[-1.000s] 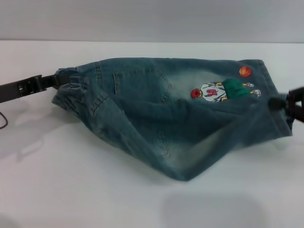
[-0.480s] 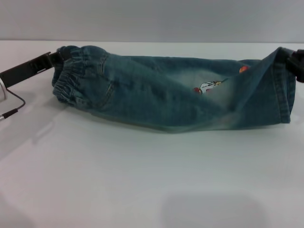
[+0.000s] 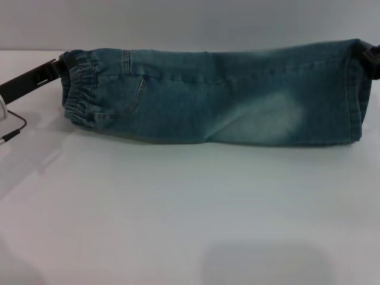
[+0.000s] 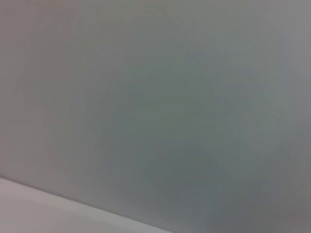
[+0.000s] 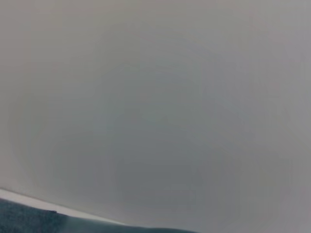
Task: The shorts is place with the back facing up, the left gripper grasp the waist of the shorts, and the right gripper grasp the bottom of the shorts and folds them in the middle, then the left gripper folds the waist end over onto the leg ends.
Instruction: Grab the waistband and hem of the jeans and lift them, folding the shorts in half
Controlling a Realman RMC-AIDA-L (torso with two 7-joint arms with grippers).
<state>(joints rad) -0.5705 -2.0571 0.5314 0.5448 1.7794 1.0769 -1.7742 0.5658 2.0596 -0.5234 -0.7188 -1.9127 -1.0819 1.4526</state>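
Note:
The blue-green denim shorts (image 3: 225, 98) hang stretched across the head view, folded lengthwise, lower fold resting on the white table (image 3: 178, 208). A back pocket and a pale washed patch face me. The ruffled waist (image 3: 80, 89) is at the left, where my left gripper (image 3: 62, 65) is shut on its upper corner. At the far right edge my right gripper (image 3: 369, 56) is shut on the bottom of the shorts (image 3: 356, 89). A strip of denim (image 5: 29, 222) shows at the edge of the right wrist view; the left wrist view shows only wall and a strip of white table.
A thin cable (image 3: 15, 130) loops off the left arm near the table's left edge. A grey wall (image 3: 190, 24) stands behind the table. A soft shadow (image 3: 264, 264) lies on the table front.
Both grippers have carried the held edge over, so the shorts went from a half-turned drape to a flat lengthwise fold. The embroidered figure is now hidden inside.

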